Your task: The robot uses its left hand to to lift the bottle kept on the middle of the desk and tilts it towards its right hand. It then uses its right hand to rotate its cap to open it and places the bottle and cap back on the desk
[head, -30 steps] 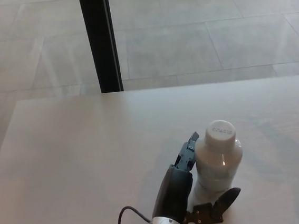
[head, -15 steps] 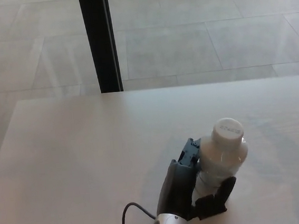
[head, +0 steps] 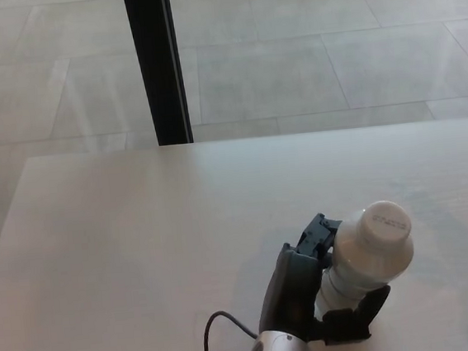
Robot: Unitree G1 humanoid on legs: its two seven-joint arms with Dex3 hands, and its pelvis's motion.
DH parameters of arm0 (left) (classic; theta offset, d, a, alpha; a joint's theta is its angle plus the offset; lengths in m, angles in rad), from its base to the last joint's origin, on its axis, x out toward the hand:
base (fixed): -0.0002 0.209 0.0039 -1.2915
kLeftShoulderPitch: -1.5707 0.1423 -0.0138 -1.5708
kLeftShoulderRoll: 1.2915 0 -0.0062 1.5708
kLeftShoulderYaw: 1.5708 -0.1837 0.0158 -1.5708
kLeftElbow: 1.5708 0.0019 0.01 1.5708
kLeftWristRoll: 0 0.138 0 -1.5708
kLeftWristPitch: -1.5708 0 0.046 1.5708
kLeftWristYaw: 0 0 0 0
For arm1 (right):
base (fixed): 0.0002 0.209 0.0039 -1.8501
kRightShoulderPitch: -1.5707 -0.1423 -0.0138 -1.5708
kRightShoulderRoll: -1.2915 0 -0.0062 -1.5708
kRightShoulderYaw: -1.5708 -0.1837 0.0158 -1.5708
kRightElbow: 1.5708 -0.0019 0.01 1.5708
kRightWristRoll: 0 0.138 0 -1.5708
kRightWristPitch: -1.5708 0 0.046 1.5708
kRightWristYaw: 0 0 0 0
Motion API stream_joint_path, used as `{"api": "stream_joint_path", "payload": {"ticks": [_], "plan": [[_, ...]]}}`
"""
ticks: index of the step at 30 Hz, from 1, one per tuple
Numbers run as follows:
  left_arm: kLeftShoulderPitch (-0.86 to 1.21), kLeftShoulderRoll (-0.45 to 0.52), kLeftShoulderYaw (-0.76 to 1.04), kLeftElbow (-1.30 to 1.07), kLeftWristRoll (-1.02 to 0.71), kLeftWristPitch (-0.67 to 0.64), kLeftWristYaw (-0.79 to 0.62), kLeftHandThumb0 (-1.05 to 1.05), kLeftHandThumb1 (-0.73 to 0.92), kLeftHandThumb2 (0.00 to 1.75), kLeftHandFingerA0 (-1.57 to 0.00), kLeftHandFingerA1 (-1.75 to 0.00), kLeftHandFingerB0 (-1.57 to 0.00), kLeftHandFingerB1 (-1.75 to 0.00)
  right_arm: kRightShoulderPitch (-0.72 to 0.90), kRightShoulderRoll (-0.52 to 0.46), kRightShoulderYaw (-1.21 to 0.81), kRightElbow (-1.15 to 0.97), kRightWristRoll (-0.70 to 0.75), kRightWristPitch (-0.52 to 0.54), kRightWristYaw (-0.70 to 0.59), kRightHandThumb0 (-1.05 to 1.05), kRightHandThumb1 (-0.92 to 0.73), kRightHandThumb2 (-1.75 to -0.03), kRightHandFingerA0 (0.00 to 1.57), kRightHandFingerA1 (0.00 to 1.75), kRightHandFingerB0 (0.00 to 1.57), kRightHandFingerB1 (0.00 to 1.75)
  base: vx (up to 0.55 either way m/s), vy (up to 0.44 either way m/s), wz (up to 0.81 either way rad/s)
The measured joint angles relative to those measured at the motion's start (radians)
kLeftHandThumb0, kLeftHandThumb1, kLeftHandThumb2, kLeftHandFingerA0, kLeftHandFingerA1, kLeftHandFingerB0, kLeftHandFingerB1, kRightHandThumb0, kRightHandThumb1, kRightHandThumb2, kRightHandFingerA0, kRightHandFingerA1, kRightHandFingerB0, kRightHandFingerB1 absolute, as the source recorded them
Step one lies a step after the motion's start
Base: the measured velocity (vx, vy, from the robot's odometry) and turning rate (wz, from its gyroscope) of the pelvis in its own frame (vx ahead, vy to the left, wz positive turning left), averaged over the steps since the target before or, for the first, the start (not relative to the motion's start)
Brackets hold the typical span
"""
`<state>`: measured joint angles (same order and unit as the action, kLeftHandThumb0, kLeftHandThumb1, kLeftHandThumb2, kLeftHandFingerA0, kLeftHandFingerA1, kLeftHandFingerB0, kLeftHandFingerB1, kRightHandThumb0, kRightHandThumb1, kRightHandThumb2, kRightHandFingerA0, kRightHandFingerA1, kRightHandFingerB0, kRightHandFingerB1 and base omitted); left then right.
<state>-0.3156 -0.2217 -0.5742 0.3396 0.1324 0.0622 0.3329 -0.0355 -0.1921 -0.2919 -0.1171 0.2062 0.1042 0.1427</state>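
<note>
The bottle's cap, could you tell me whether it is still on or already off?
Still on. The white cap sits on the bottle, which the left hand holds tilted toward the right.

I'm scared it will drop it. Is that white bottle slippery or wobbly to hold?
Probably a bit slippery: the white bottle looks smooth and glossy. It's round, so it would likely roll if dropped on the desk. It seems stiff, since it keeps its shape in the left robot hand while tilted.
</note>
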Motion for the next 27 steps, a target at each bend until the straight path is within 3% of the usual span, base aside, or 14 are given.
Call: {"api": "stream_joint_path", "payload": {"ticks": [1,8,9,10,11,12,13,18,19,20,21,24,25,27], "plan": [[-0.001,0.000,-0.005,-0.003,0.003,0.001,0.003,0.36,0.79,1.47,-1.23,-1.75,-1.00,-1.53,0.000,0.001,-0.001,0.000,0.000,0.000,-0.002,-0.60,-0.47,-0.84,0.45,0.68,0.34,0.46,0.00,0.000,0.00],[-0.006,0.011,-0.024,-0.088,0.056,0.051,0.008,0.38,0.70,1.32,-1.06,-1.75,-0.88,-1.50,0.001,0.003,0.001,-0.001,-0.003,-0.002,-0.015,-0.56,-0.43,-0.77,0.70,0.70,0.40,0.47,0.00,0.000,0.00],[-0.006,0.018,-0.025,-0.103,0.062,0.062,0.002,0.38,0.70,1.21,-1.06,-1.65,-0.90,-1.42,0.001,0.003,0.002,-0.001,-0.003,-0.003,-0.015,-0.61,-0.45,-0.77,0.70,0.70,0.34,0.44,0.00,0.000,0.00],[-0.006,0.032,-0.027,-0.119,0.070,0.074,-0.007,0.34,0.72,1.09,-1.03,-1.61,-0.89,-1.40,0.002,0.003,0.005,-0.003,-0.004,-0.005,-0.014,-0.52,-0.53,-0.57,0.71,0.66,0.38,0.33,0.00,0.000,0.00],[-0.009,0.057,-0.030,-0.139,0.080,0.088,-0.020,0.38,0.70,1.07,-1.04,-1.58,-0.91,-1.37,0.003,0.003,0.009,-0.010,-0.006,-0.005,-0.014,-0.60,-0.45,-0.77,0.68,0.72,0.31,0.44,0.00,0.000,0.00],[-0.014,0.088,-0.030,-0.160,0.090,0.104,-0.035,0.34,0.71,0.96,-0.81,-1.64,-0.77,-1.39,0.005,0.001,0.015,-0.019,-0.009,-0.005,-0.012,-0.53,-0.53,-0.57,0.68,0.62,0.36,0.32,0.00,0.000,0.00],[-0.019,0.114,-0.031,-0.176,0.097,0.115,-0.047,0.32,0.72,0.84,-0.84,-1.57,-0.77,-1.32,0.005,-0.002,0.021,-0.026,-0.012,-0.007,-0.011,-0.53,-0.53,-0.56,0.68,0.62,0.36,0.32,0.00,0.000,0.00],[-0.047,0.250,-0.028,-0.260,0.141,0.184,-0.112,0.27,0.66,0.93,-0.85,-1.57,-0.77,-1.29,0.006,-0.021,0.071,-0.064,-0.043,-0.027,-0.004,-0.55,-0.52,-0.56,0.71,0.62,0.39,0.34,0.00,0.000,0.00],[-0.050,0.269,-0.028,-0.271,0.146,0.195,-0.123,0.28,0.63,0.96,-0.85,-1.57,-0.78,-1.29,0.007,-0.025,0.079,-0.070,-0.048,-0.030,-0.002,-0.66,-0.46,-0.78,0.68,0.69,0.35,0.45,0.00,0.000,0.00],[-0.056,0.298,-0.027,-0.286,0.155,0.211,-0.138,0.25,0.65,0.89,-0.83,-1.52,-0.77,-1.25,0.007,-0.031,0.094,-0.086,-0.058,-0.032,0.000,-0.64,-0.45,-0.79,0.68,0.71,0.35,0.46,0.00,0.000,0.00],[-0.062,0.322,-0.027,-0.297,0.163,0.224,-0.151,0.21,0.64,0.86,-0.96,-1.38,-0.84,-1.12,0.007,-0.039,0.106,-0.100,-0.067,-0.035,0.001,-0.56,-0.53,-0.57,0.72,0.67,0.42,0.35,0.00,0.000,0.00],[-0.077,0.388,-0.027,-0.324,0.181,0.262,-0.190,0.22,0.67,0.80,-0.94,-1.41,-0.82,-1.14,0.014,-0.056,0.135,-0.145,-0.093,-0.041,0.005,-0.56,-0.53,-0.56,0.73,0.68,0.42,0.36,0.00,0.000,0.00],[-0.080,0.409,-0.027,-0.334,0.185,0.278,-0.205,0.23,0.71,0.83,-0.74,-1.60,-0.73,-1.26,0.019,-0.061,0.144,-0.164,-0.102,-0.043,0.006,-0.56,-0.53,-0.56,0.73,0.69,0.43,0.36,0.00,0.000,0.00],[-0.082,0.432,-0.025,-0.345,0.188,0.302,-0.224,0.26,0.68,0.89,-0.79,-1.61,-0.75,-1.30,0.029,-0.069,0.158,-0.188,-0.116,-0.046,0.008,-0.57,-0.54,-0.57,0.72,0.69,0.43,0.36,0.00,0.000,0.00]]}}
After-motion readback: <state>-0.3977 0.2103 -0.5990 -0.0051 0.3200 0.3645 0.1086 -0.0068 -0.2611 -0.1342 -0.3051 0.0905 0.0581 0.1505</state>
